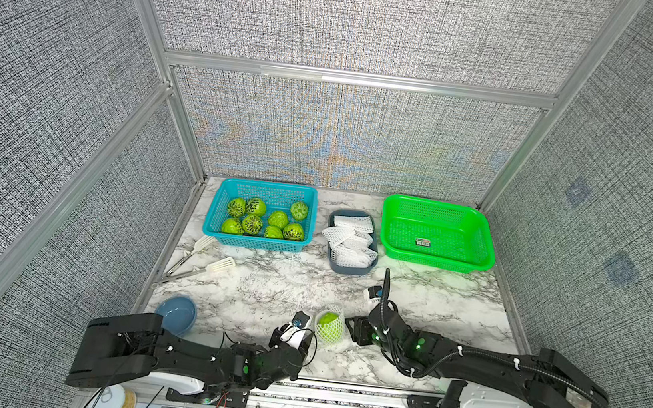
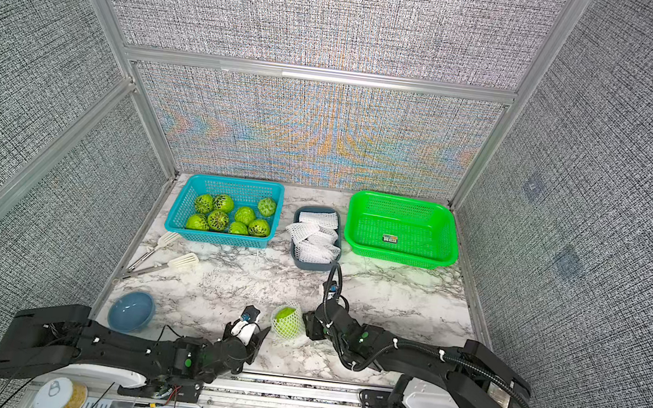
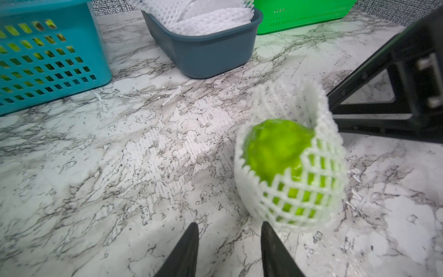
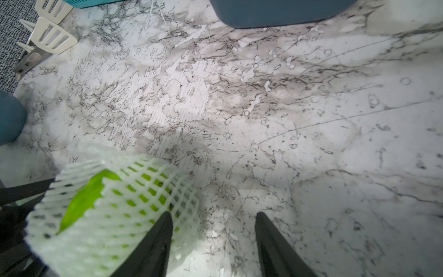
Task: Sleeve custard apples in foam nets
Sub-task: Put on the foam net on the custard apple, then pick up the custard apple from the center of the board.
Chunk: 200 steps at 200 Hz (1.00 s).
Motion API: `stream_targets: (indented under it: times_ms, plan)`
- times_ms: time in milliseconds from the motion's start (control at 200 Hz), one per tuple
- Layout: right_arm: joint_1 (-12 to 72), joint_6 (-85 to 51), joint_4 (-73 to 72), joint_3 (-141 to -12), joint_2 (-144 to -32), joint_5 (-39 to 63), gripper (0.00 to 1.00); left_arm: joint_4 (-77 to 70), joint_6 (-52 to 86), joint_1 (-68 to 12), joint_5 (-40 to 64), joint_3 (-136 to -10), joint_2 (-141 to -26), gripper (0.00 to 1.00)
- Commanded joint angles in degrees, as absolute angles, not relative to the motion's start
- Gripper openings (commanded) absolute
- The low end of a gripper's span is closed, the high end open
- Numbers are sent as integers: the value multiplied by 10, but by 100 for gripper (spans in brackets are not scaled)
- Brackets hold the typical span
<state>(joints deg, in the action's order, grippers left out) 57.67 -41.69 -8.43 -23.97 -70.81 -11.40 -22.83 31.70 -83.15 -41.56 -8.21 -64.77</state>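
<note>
My left gripper (image 3: 229, 225) and right gripper (image 4: 213, 215) are open, empty; unheld custard apple (image 3: 275, 144) may roll off desk's (image 1: 264, 290) front edge.

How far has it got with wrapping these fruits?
Done: one custard apple sits inside a foam net. In hand: nothing; the left claw and right claw flank it, open. Left: eight bare custard apples in the blue basket, spare nets in the grey tray; the green basket holds no fruit.

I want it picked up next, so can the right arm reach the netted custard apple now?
Probably yes: the netted custard apple sits right beside the open right gripper, nothing between.
</note>
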Motion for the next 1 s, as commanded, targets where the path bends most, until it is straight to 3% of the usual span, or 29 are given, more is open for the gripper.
stream_targets:
  times_ms: [0,185,290,365,430,445,500,610,805,995]
  plan:
    - [571,-415,-59,-243,-703,-131,58,-219,315,-833,-449,-88,-651,47]
    - [554,-413,-29,-239,-654,-158,60,-185,335,-832,-487,-100,-650,51]
    - [551,-391,-26,-227,-589,-180,60,-138,358,-832,-541,-110,-627,59]
    - [550,-336,-70,-203,-536,-165,60,-107,348,-832,-579,-121,-599,72]
    - [551,-282,-111,-185,-506,-133,62,-86,327,-832,-599,-133,-565,97]
    - [551,-270,-115,-183,-500,-125,63,-86,318,-831,-602,-135,-553,99]
    - [555,-226,-122,-184,-493,-88,67,-96,283,-828,-605,-137,-516,99]
    - [581,-157,-120,-204,-507,-49,86,-104,237,-816,-592,-138,-433,99]
    - [634,-89,-136,-236,-591,-48,90,-63,210,-798,-591,-145,-293,99]
    - [656,-81,-164,-254,-668,-75,93,-6,191,-784,-577,-171,-254,99]
